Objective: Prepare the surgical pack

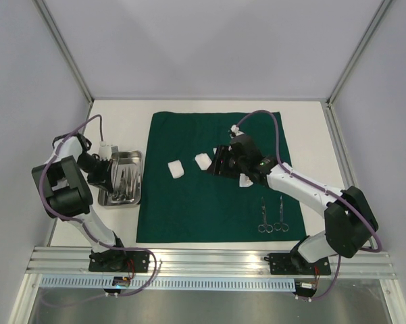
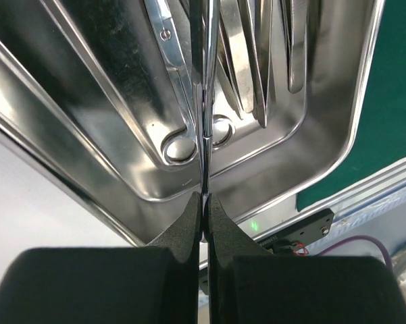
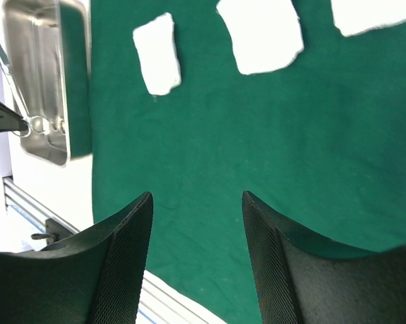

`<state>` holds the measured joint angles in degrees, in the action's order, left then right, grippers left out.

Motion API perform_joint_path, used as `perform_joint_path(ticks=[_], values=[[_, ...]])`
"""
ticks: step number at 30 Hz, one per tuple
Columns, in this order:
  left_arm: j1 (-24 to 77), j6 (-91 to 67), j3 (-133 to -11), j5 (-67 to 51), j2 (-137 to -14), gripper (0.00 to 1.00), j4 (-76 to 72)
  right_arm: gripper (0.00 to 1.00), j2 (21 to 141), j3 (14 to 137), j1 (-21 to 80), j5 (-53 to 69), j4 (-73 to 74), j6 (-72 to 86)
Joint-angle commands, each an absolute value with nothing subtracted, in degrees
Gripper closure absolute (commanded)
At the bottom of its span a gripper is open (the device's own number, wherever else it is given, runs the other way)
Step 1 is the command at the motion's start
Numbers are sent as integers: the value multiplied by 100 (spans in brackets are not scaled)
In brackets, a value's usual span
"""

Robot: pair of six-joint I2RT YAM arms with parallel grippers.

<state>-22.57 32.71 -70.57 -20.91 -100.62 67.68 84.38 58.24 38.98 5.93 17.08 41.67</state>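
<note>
The dark green drape (image 1: 209, 202) lies flat mid-table. Four white gauze pads (image 1: 176, 169) (image 1: 203, 160) (image 1: 245, 181) lie on it. They also show in the right wrist view (image 3: 157, 54) (image 3: 260, 34) (image 3: 371, 13). Two ring-handled scissors (image 1: 265, 217) (image 1: 282, 216) lie near its front right. The steel tray (image 1: 136, 181) stands left of the drape and holds several instruments (image 2: 253, 61). My left gripper (image 2: 204, 199) is over the tray, shut on a slim metal instrument (image 2: 205, 101) seen edge-on. My right gripper (image 3: 196, 202) is open and empty above the drape.
White table surface (image 1: 121, 115) surrounds the drape. Grey enclosure walls stand left, right and behind. An aluminium rail (image 1: 209, 260) runs along the near edge by the arm bases. The tray's right rim (image 2: 365, 101) slightly overlaps the drape's left edge.
</note>
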Motion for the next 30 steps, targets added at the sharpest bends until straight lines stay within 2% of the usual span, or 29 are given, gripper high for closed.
perform_joint_path(ticks=[1,20,30], values=[[-2285,3428,-7365,-2355,-10212,100,6855,43,8420,5731,3858,703,1679,4061],[-2285,3577,-7699,-2672,-11100,96,7189,43,8420,5801,3850,668,1758,4122],[-2285,3542,-7796,-2593,-11206,76,7146,43,8402,5845,3858,606,1828,4104]])
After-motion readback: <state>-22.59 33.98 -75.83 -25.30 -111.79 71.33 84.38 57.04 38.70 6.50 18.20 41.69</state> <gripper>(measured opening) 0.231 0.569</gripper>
